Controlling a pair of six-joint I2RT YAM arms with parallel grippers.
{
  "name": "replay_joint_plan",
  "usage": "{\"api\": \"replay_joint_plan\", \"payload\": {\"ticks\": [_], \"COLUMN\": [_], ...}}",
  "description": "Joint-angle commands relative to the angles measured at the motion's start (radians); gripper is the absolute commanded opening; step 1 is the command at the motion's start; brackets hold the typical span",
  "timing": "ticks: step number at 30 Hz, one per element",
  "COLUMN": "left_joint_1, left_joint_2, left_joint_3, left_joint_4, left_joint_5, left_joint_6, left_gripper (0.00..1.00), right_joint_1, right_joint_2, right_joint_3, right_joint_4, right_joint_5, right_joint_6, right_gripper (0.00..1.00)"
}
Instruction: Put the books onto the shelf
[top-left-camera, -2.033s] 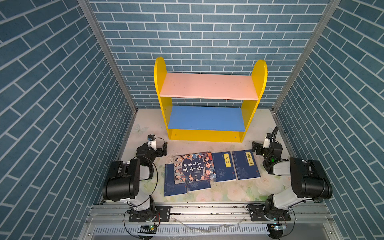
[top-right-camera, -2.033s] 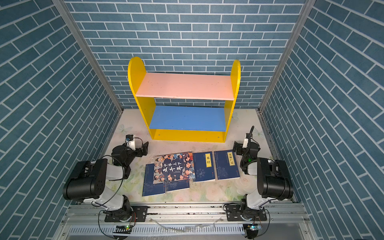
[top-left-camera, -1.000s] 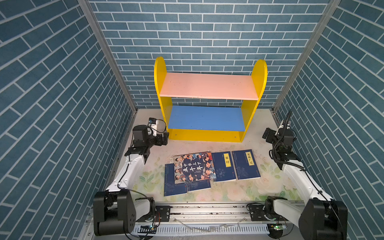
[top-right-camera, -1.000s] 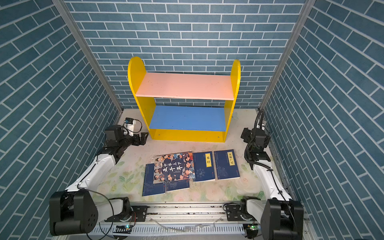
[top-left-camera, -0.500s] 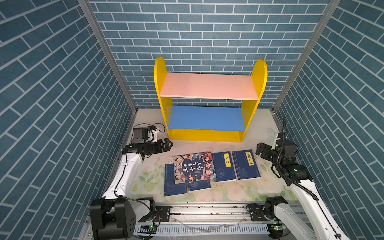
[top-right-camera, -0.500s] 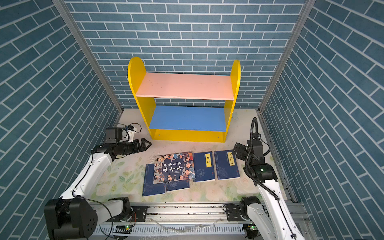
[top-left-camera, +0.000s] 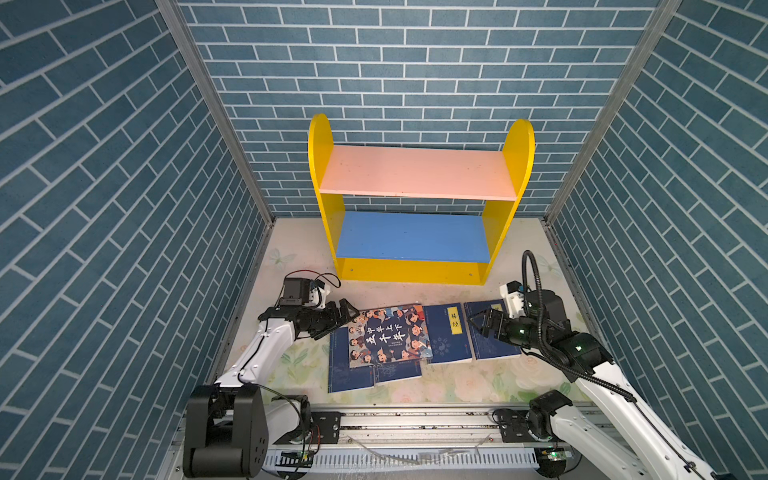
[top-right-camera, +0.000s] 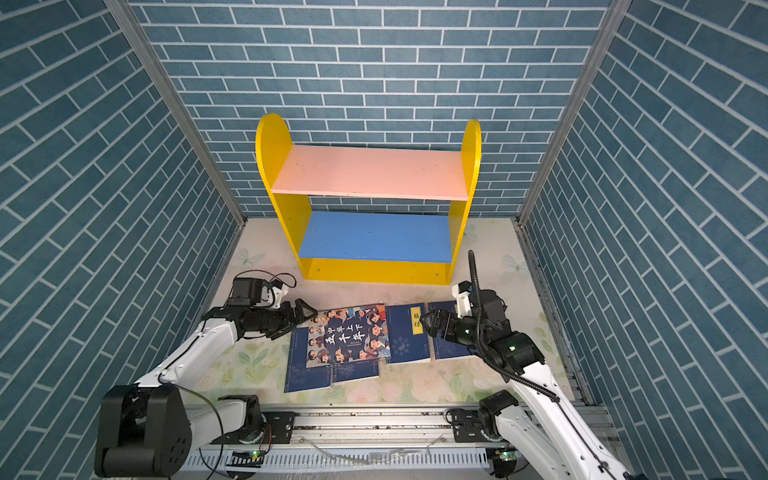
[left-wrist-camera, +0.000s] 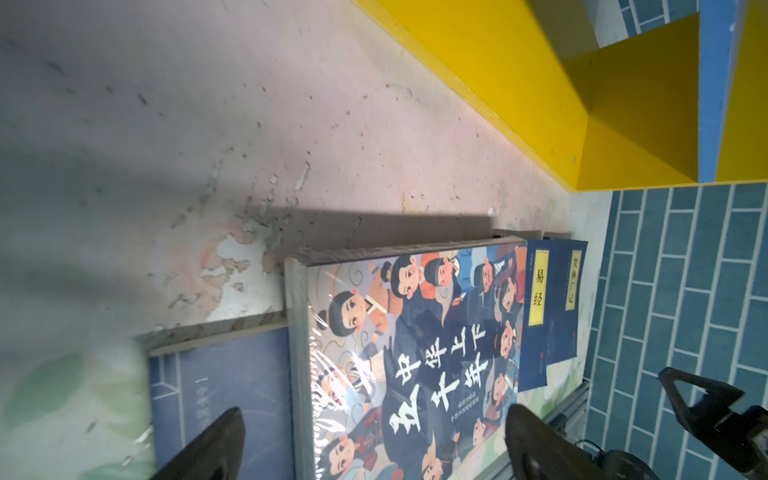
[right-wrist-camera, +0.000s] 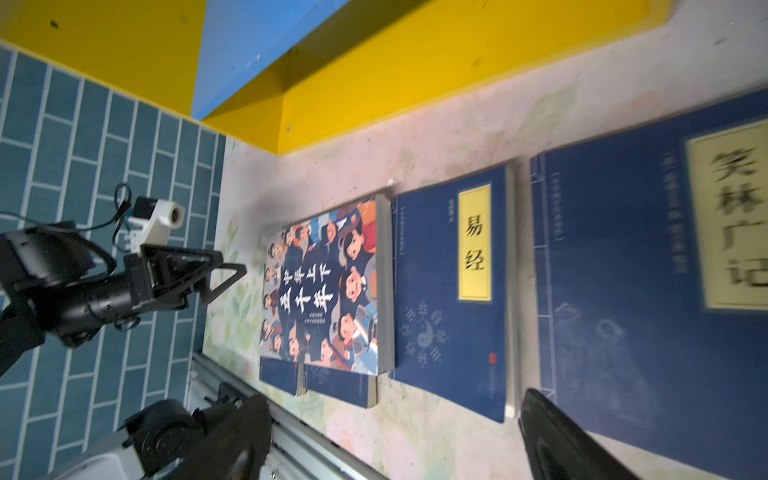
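Both shelf (top-left-camera: 415, 172) (top-right-camera: 370, 172) boards, pink upper and blue lower, are bare. In front of it the books lie flat in a row. The cartoon-face book (top-left-camera: 388, 334) (top-right-camera: 348, 334) (left-wrist-camera: 415, 353) (right-wrist-camera: 328, 286) rests on two navy books (top-left-camera: 353, 374). A navy book with a yellow label (top-left-camera: 449, 332) (right-wrist-camera: 453, 291) lies to its right, then another navy book (top-left-camera: 494, 349) (right-wrist-camera: 644, 291). My left gripper (top-left-camera: 347, 318) (top-right-camera: 305, 313) (left-wrist-camera: 374, 432) is open at the cartoon book's left edge. My right gripper (top-left-camera: 473, 322) (top-right-camera: 428, 324) (right-wrist-camera: 395, 428) is open over the rightmost navy book.
Blue brick-pattern walls close in the left, right and back sides. A floral mat (top-left-camera: 457, 382) covers the floor. A metal rail (top-left-camera: 415, 415) with both arm bases runs along the front. Bare floor (top-left-camera: 299, 257) lies between the books and the shelf.
Both arms have stretched out and swung inward: the left gripper came right to the cartoon book, the right gripper came left over the rightmost navy book. The books have not moved.
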Motion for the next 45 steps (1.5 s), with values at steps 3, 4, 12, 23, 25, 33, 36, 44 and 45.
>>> {"api": "replay_joint_plan", "payload": {"ticks": [3, 4, 12, 23, 25, 33, 36, 44, 45], "left_joint_1": [-0.033, -0.036, -0.057, -0.116, -0.133, -0.15, -0.167, -0.219, -0.219], "left_joint_2": [-0.005, -0.004, 0.035, 0.076, 0.078, 0.094, 0.1, 0.119, 0.118], "left_joint_3": [-0.045, -0.05, -0.074, -0.104, -0.107, -0.118, -0.121, -0.109, -0.108], "left_joint_4": [0.049, 0.045, 0.053, 0.111, 0.122, 0.157, 0.167, 0.145, 0.14], "left_joint_5": [0.042, 0.042, 0.057, 0.083, 0.096, 0.146, 0.164, 0.181, 0.178], "left_joint_6": [-0.02, -0.017, 0.012, -0.012, -0.011, -0.024, -0.021, 0.027, 0.029], "left_gripper": [0.99, 0.99, 0.98, 0.92, 0.9, 0.8, 0.76, 0.72, 0.72], "right_joint_1": [0.113, 0.137, 0.266, 0.371, 0.39, 0.413, 0.421, 0.422, 0.421], "right_joint_2": [0.038, 0.051, 0.244, 0.411, 0.434, 0.532, 0.558, 0.623, 0.628], "right_joint_3": [-0.077, -0.091, -0.133, -0.186, -0.184, -0.219, -0.232, -0.237, -0.233], "right_joint_4": [0.224, 0.26, 0.445, 0.607, 0.611, 0.732, 0.787, 0.92, 0.925], "right_joint_5": [-0.059, -0.045, -0.023, -0.006, 0.0, 0.001, 0.013, 0.028, 0.028], "right_joint_6": [0.149, 0.165, 0.223, 0.337, 0.345, 0.426, 0.454, 0.497, 0.497], "right_gripper": [0.92, 0.92, 0.9, 0.86, 0.86, 0.84, 0.84, 0.83, 0.83]}}
